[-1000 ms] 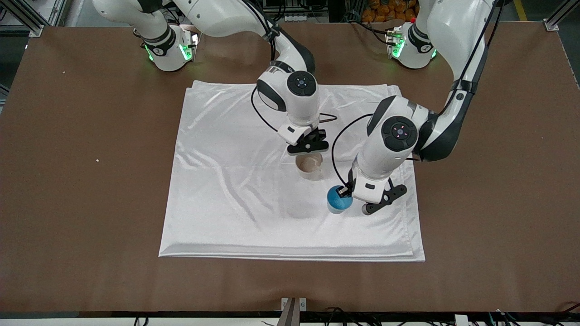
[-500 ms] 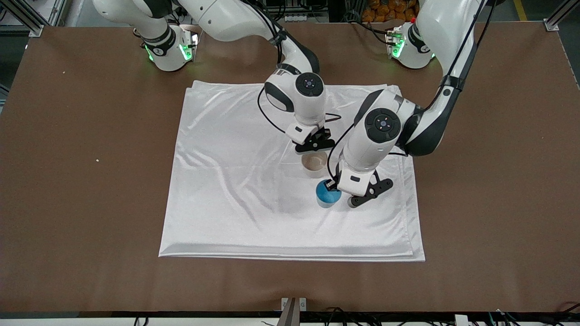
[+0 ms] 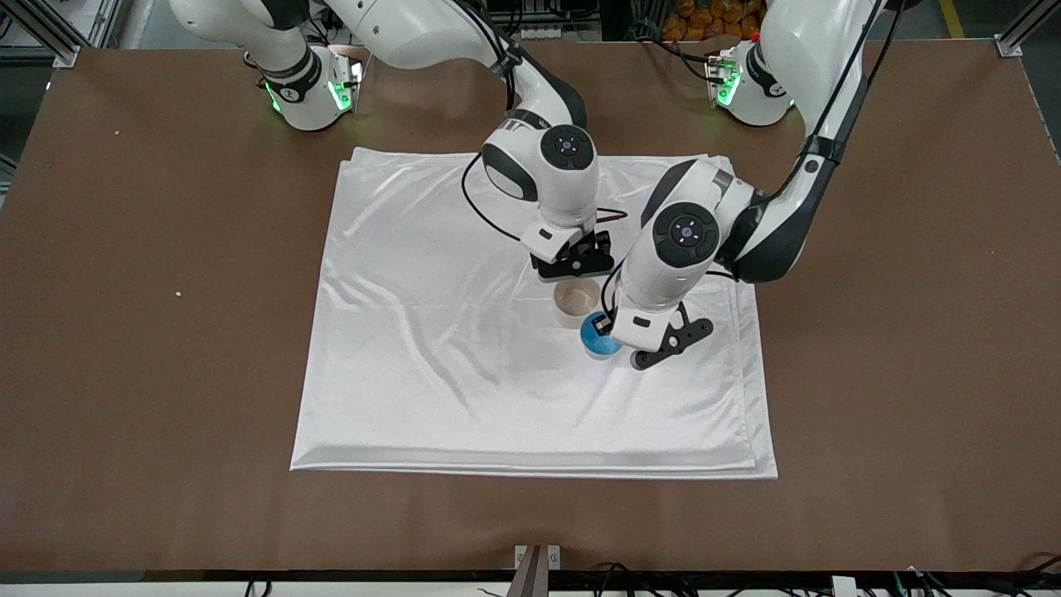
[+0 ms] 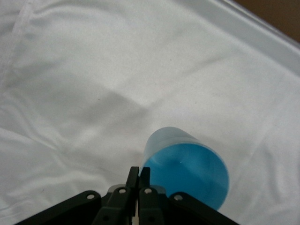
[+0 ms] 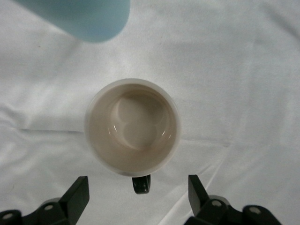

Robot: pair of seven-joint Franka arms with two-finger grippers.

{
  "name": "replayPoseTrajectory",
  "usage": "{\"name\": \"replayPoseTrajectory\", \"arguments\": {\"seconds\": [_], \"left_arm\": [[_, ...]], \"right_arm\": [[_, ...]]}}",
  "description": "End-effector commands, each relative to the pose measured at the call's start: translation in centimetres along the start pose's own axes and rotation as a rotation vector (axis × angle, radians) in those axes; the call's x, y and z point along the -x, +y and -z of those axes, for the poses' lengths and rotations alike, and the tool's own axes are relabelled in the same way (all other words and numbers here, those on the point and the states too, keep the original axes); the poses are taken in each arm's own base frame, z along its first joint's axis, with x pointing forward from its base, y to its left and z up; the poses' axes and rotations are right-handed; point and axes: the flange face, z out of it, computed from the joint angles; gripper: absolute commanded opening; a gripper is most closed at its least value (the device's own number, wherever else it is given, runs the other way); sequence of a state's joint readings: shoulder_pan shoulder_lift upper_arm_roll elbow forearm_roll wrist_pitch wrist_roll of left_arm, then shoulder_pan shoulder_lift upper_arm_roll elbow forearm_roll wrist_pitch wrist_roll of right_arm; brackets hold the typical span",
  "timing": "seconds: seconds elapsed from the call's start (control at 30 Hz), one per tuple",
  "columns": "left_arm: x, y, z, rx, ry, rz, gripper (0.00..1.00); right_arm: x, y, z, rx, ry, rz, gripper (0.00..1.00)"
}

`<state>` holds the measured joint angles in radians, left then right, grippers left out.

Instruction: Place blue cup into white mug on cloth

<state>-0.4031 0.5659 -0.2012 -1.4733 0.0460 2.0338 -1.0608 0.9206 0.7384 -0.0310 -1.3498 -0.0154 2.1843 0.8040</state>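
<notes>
Right now the left claw [image 3: 620, 338] hangs over the cloth [image 3: 431, 348] with its fingers pressed together on the rim of the blue cup [image 3: 598, 335], one finger inside the wall and one outside; the left wrist view shows those fingers [image 4: 139, 174] nipping the rim of the blue cup [image 4: 185, 169] with the white fabric [image 4: 140, 70] spread below. The cup is held upright, its bright blue inside facing up, and it is lifted clear of the fabric, though how high cannot be told. Seen from the front camera, the cup shows at about four o'clock from the white mug [image 3: 576, 301], just beside it with the two rims nearly touching in that view, so it is not yet in the mug. The mug stands upright on the cloth, roughly at the sheet's middle and somewhat toward the left arm's end, its cream inside empty. The right claw [image 3: 574, 264] hovers over the cloth just at the twelve o'clock edge of the mug, spread wide and gripping nothing. In the right wrist view the mug [image 5: 132, 126] sits between and ahead of the two open fingers [image 5: 75, 197], its black handle [image 5: 141, 184] pointing back toward the claw, and the pale blue base of the cup [image 5: 84, 18] pokes in above the fabric [image 5: 234, 70]. The cloth lies flat with soft wrinkles on the brown worktop [image 3: 912, 332].
</notes>
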Motion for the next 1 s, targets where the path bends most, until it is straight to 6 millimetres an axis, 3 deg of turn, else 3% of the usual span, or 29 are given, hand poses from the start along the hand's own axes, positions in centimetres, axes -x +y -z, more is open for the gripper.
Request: {"name": "replayPoseTrajectory", "arguments": {"seconds": [0.0,0.2,0.37,0.67,0.97], "left_arm": [[2.3,0.4,0.6,-0.031,-0.039,-0.007,0.00],[3.8,0.6,0.3,-0.066,-0.072,-0.028,0.00],[4.2,0.7,0.2,-0.068,-0.097,-0.023,0.00],[4.8,1.0,-0.8,-0.066,-0.135,-0.019,0.00],[5.5,1.3,-3.7,-0.098,-0.164,-0.028,0.00]], "right_arm": [[-1.0,2.0,7.1,0.007,0.006,-0.001,1.00],[-1.6,4.5,13.1,0.025,-0.016,0.045,1.00],[-2.4,7.0,16.8,0.027,-0.028,0.079,1.00],[-3.9,11.4,21.7,0.031,-0.032,0.098,1.00],[-5.8,18.1,26.6,0.035,-0.046,0.146,1.00]]}}
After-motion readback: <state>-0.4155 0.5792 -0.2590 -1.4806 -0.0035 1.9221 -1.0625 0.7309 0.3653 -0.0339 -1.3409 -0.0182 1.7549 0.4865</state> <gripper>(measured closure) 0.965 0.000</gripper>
